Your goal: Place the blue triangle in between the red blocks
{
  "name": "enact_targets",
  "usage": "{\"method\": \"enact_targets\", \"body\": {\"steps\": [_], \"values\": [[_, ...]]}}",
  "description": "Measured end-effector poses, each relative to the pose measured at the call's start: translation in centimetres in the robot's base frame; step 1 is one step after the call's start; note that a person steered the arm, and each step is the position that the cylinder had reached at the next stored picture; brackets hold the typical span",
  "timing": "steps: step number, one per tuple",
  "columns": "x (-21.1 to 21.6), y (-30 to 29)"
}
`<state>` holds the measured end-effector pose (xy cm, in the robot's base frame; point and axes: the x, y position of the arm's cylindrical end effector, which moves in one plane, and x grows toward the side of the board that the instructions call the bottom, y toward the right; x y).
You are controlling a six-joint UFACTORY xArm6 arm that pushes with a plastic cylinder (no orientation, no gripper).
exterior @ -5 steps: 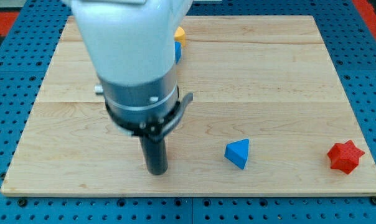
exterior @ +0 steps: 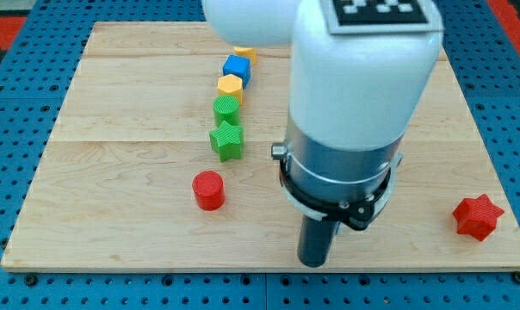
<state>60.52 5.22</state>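
A red cylinder [exterior: 208,190] stands at the lower middle-left of the wooden board [exterior: 114,172]. A red star [exterior: 478,216] lies near the board's lower right corner. The blue triangle barely shows; the arm covers the spot between the red blocks. My tip [exterior: 316,263] touches the board near the bottom edge, to the right of the red cylinder and well left of the red star. The arm's white and grey body [exterior: 355,112] fills the middle of the view above it.
A column of blocks runs up from the red cylinder: a green star [exterior: 227,140], a green cylinder [exterior: 227,109], a yellow hexagon [exterior: 231,84], a blue cube [exterior: 237,67] and an orange block [exterior: 244,52] partly hidden by the arm.
The arm and tip have moved from the lower left-middle to the right. It uncovered the red cylinder and the column of blocks and now hides most of the blue triangle.
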Motion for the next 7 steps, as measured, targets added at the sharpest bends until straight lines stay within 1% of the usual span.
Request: {"method": "enact_targets", "body": {"steps": [1,3,4,5,6,7], "values": [[0.0,0.9],[-2.8,1.1],[-2.9,2.7],[-4.6,3.2],[0.2,4.7],[1.3,7.7]]}}
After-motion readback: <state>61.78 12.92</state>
